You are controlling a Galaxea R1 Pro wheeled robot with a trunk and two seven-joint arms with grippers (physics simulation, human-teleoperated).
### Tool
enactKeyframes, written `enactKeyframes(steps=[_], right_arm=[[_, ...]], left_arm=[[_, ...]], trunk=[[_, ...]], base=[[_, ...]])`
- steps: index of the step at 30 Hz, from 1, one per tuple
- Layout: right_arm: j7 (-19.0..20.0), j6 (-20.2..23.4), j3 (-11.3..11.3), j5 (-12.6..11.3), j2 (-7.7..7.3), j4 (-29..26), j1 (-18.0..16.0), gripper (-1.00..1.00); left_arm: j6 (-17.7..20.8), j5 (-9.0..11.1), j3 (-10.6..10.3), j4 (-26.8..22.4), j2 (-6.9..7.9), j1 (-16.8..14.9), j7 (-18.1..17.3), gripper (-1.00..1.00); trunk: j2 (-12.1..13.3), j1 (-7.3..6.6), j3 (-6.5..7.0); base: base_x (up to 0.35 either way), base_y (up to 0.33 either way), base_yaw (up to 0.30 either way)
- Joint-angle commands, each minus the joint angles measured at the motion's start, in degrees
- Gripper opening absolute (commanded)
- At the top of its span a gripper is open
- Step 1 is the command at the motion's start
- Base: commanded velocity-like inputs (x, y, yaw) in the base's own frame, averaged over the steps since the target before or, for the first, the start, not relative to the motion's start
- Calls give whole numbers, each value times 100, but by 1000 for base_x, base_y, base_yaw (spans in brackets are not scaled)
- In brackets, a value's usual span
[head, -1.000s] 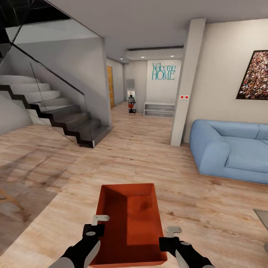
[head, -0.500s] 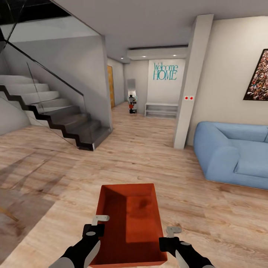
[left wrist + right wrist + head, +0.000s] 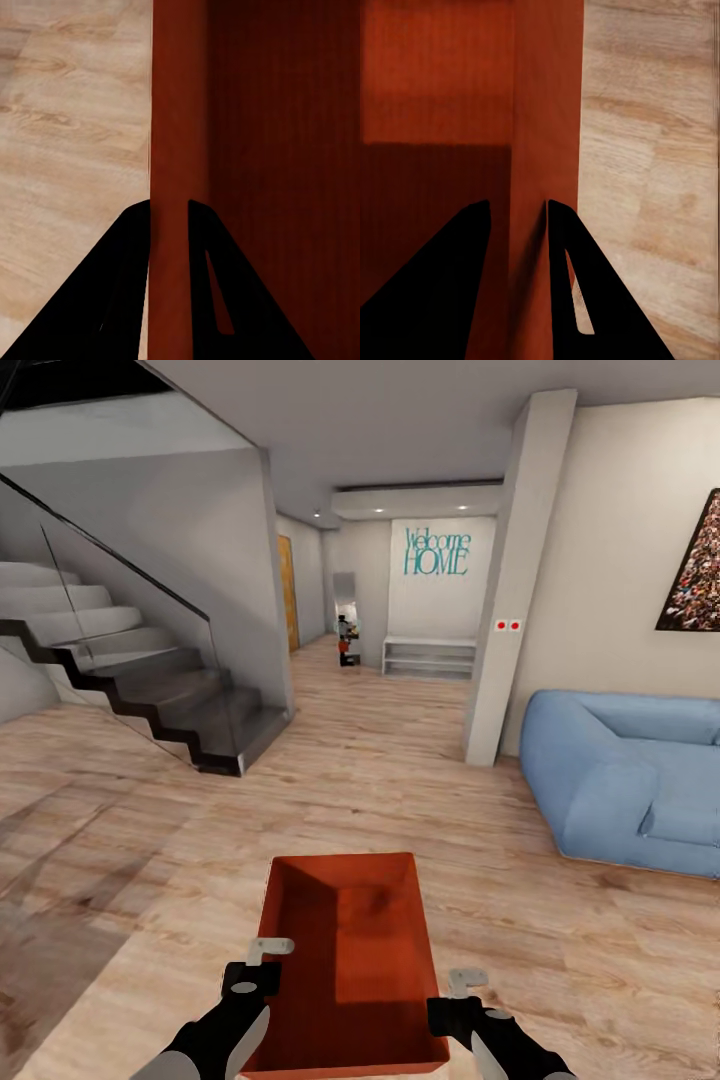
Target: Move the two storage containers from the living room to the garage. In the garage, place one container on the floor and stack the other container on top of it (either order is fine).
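Matt, finely ribbed orange-red storage container [image 3: 350, 960]; pale wood-plank floor [image 3: 420, 780]; soft blue cloth sofa [image 3: 630, 780].

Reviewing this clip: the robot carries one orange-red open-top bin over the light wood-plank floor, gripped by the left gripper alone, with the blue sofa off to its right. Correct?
Not quite: both grippers hold it. The head view shows the left gripper and right gripper on opposite long walls of the shallow orange-red open-top bin; each wrist view shows fingers straddling a wall. The light wood-plank floor and blue sofa are as stated.
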Motion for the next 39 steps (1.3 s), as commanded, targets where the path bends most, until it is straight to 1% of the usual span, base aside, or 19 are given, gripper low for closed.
enactKeyframes(steps=[1,11,39], right_arm=[[31,35,-45,35,-23,-300,-6,-100],[31,35,-44,35,-24,-300,-4,-100],[31,35,-43,35,-17,-300,-6,-100]], left_arm=[[35,206,-169,9,11,2,54,-100],[35,206,-169,9,11,2,54,-100],[35,206,-169,9,11,2,54,-100]], trunk=[[-4,4,-7],[-4,4,-7],[-4,4,-7]], base=[[338,108,-278],[338,108,-260],[338,107,-7]])
